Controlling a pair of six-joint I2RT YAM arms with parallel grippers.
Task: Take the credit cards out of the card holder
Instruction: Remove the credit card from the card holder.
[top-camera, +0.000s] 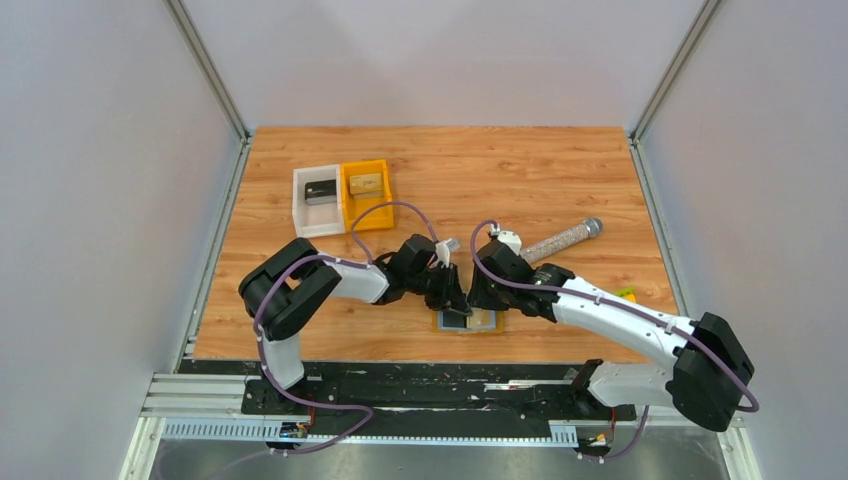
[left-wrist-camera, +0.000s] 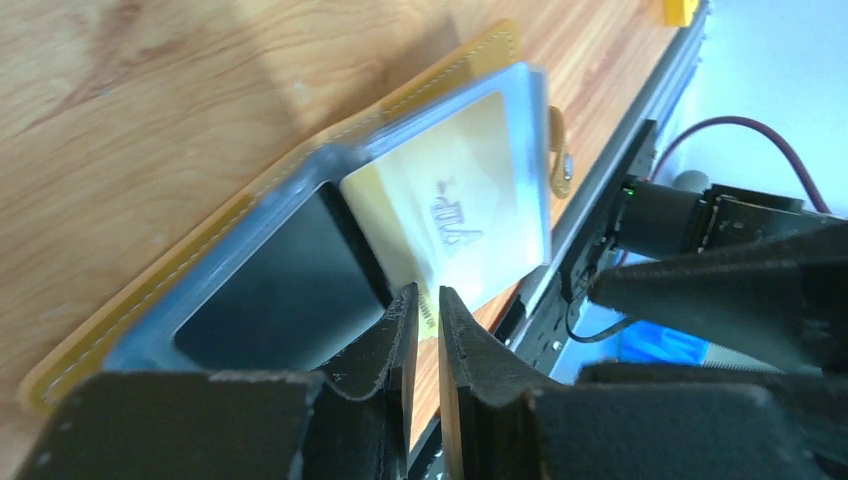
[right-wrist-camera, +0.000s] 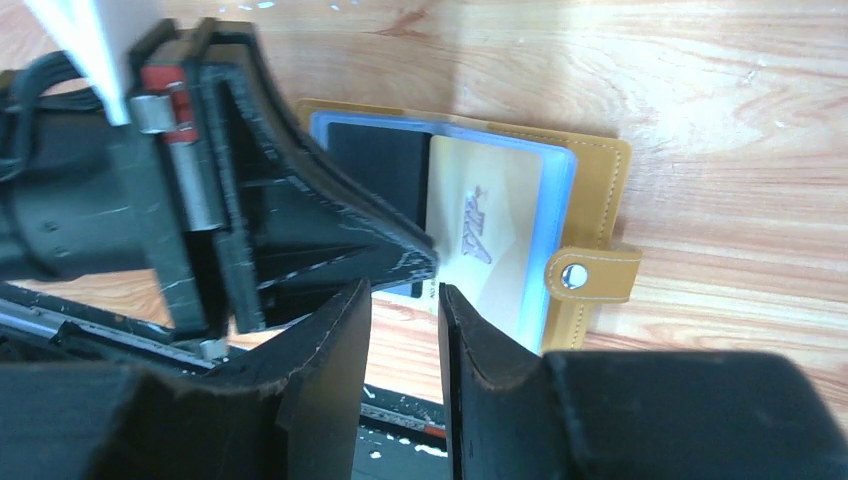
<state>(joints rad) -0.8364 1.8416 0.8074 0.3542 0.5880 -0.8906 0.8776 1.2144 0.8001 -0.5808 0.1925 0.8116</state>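
Observation:
The card holder (top-camera: 487, 322) lies open near the table's front edge, tan (right-wrist-camera: 597, 200) with light-blue panels and a snap tab (right-wrist-camera: 590, 273). One panel holds a dark card (right-wrist-camera: 375, 165), the other a cream card (right-wrist-camera: 490, 220) (left-wrist-camera: 450, 200). My left gripper (left-wrist-camera: 428, 300) (top-camera: 458, 303) is nearly shut, with only a slit between its fingers. Its tips rest at the holder's near edge, where the two cards meet, and nothing shows clamped in it. My right gripper (right-wrist-camera: 405, 290) (top-camera: 480, 300) stands open opposite it. Its tips flank the cream card's near corner without touching it.
A white bin (top-camera: 318, 200) and an orange bin (top-camera: 367, 185) stand side by side at the back left, each with a small object inside. A glittery microphone (top-camera: 562, 238) lies right of the grippers. The black rail (top-camera: 440, 385) runs just beyond the holder's near edge.

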